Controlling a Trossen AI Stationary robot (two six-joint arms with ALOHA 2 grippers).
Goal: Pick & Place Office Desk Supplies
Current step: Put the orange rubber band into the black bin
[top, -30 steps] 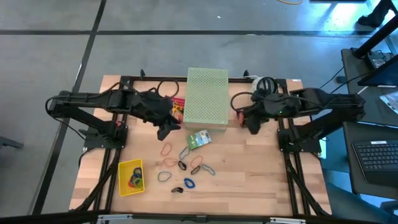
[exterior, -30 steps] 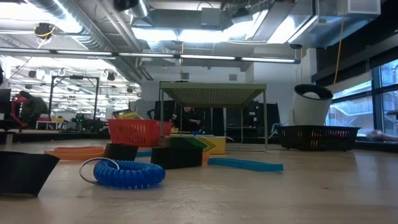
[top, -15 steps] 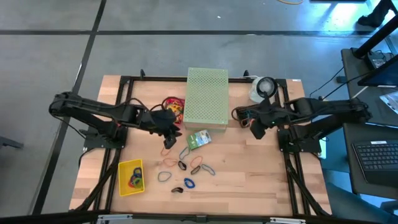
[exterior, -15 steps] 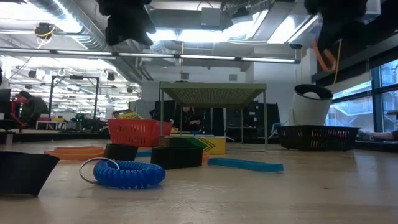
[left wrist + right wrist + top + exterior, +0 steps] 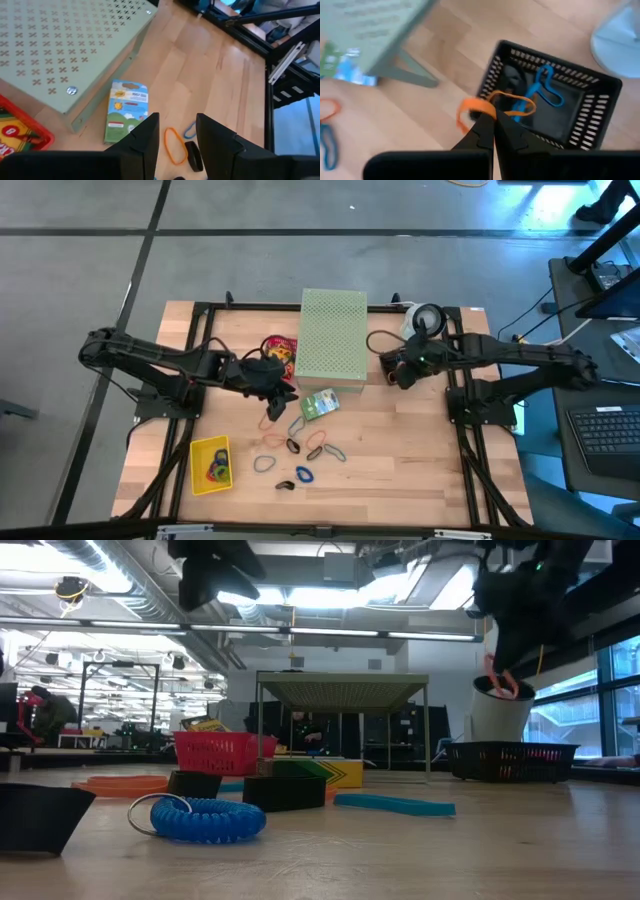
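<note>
— What had changed over the last second?

— The right tool point(image 5: 492, 122) had been carried from beside the perforated box point(image 5: 333, 333) toward the black mesh basket point(image 5: 600, 107); its fingers were pressed together on an orange rubber band point(image 5: 470, 106), which hung just short of the basket's near rim. The left tool point(image 5: 175, 137) had been brought out from the red basket point(image 5: 30, 132) side and was held over the loose supplies, its fingers apart and nothing between them.

— What did that mean for the task?

— One band was judged close to being placed: the basket lay directly ahead of the right tool, and a blue rubber band point(image 5: 540, 90) was already seen inside it. A release was thought to be all that remained, once the band had been carried past the rim.

— And the left side?

— An orange loop point(image 5: 173, 145) and a black clip point(image 5: 193, 156) lay just beneath the left tool's fingertips, with a blue loop point(image 5: 189, 130) slightly ahead. A pick from that cluster was judged the likely step.

— What stood in the way?

— The yellow-and-green card box point(image 5: 125, 112) lay just beside the left tool, touching or nearly touching the perforated box's leg. On the right, the basket's rim could have caught the dangling band. A yellow tray point(image 5: 210, 465) with a few supplies sat on the surface point(image 5: 400, 470), toward its near left corner.
</note>
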